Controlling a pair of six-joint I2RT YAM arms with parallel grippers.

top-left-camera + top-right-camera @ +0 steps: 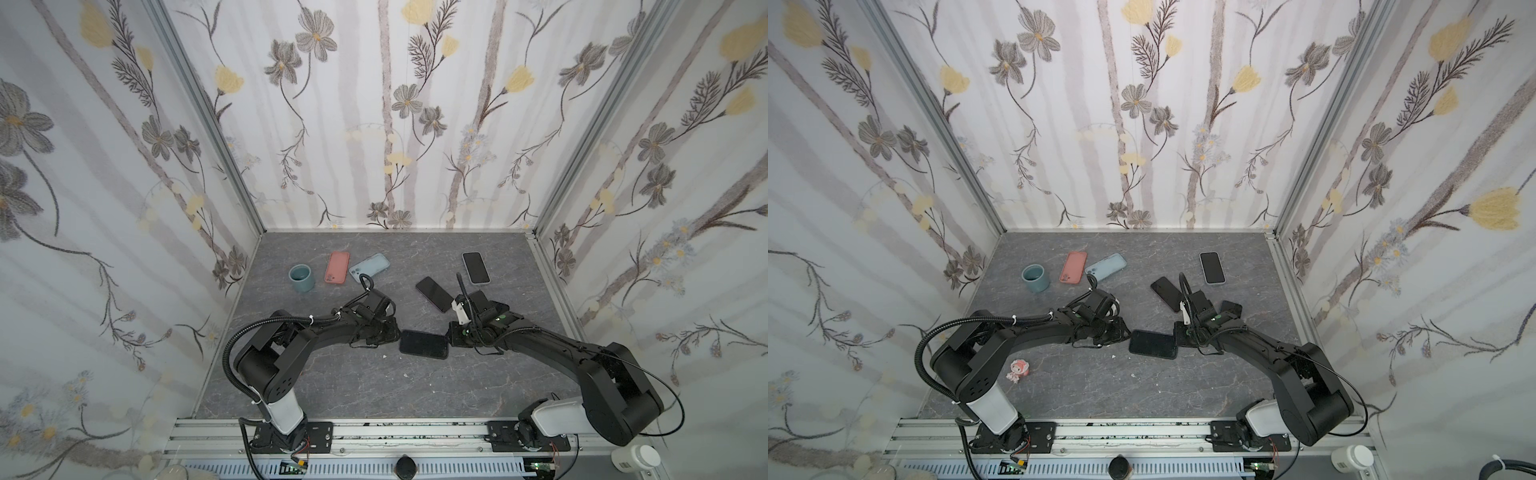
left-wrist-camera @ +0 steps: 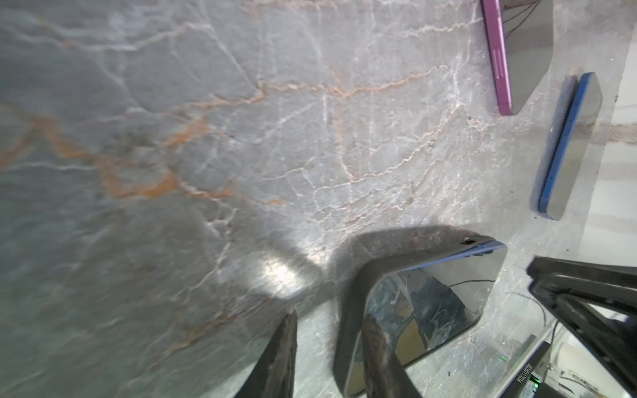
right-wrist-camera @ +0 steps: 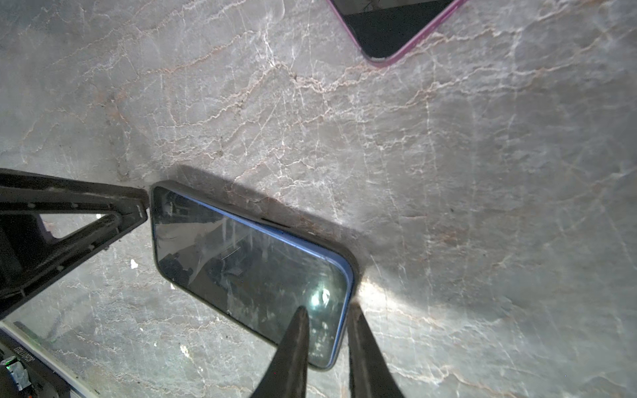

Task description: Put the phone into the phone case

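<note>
Teal cup (image 1: 302, 278) is sitting upright, back-left on the grey marbled tabletop (image 1: 374, 386). Small pink toy figure (image 1: 1018, 371) is lying front-left. White bottle (image 1: 636, 457) is standing outside the front-right corner.

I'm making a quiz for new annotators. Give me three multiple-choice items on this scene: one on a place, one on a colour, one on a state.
1. Where is the cup?
A. Front right of the table
B. Back left of the table
C. On top of a phone

2. What colour is the case nearest the cup?
A. Green
B. Yellow
C. Pink

3. How does the front phone lie?
A. Screen up
B. Screen down
C. On its edge

Answers:
1 B: in both top views, the cup stands near the far left corner.
2 C: the case lying next to it is salmon pink.
3 A: the right wrist view shows its glossy screen facing up.
</note>
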